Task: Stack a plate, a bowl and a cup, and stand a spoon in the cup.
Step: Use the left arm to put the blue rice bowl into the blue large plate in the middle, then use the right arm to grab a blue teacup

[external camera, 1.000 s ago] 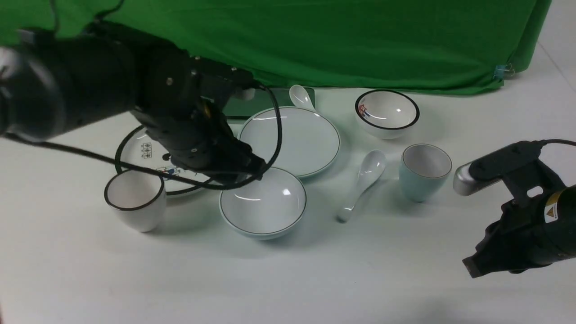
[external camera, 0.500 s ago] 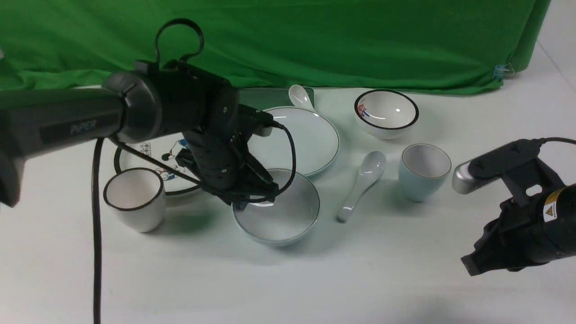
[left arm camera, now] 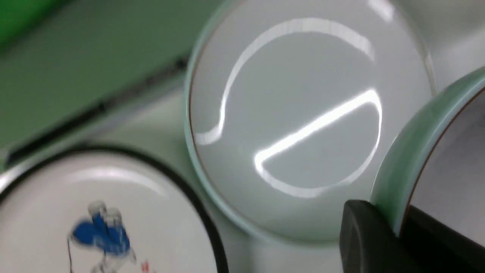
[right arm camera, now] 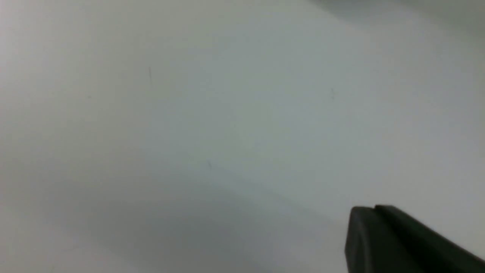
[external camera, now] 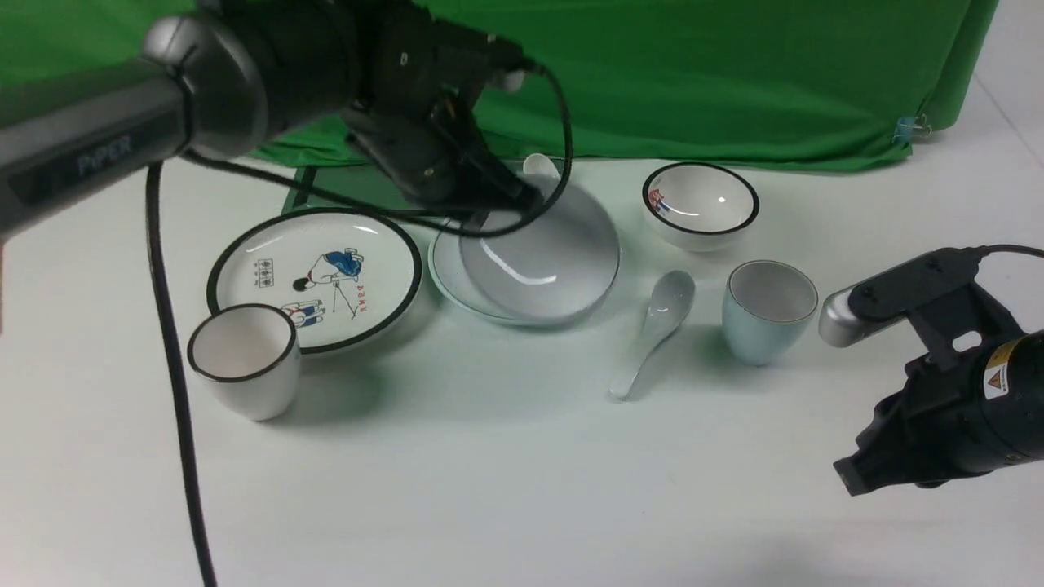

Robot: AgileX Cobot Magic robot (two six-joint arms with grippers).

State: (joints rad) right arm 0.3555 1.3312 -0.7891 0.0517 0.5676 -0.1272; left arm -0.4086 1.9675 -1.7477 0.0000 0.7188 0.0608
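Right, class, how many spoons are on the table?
2. One spoon lies between the plate and the blue-green cup; the other spoon shows behind the plate, partly hidden by the held bowl. The left arm may hide more.

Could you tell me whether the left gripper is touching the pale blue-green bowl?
Touching. The left wrist view shows the left gripper with a black finger against the rim of the bowl.
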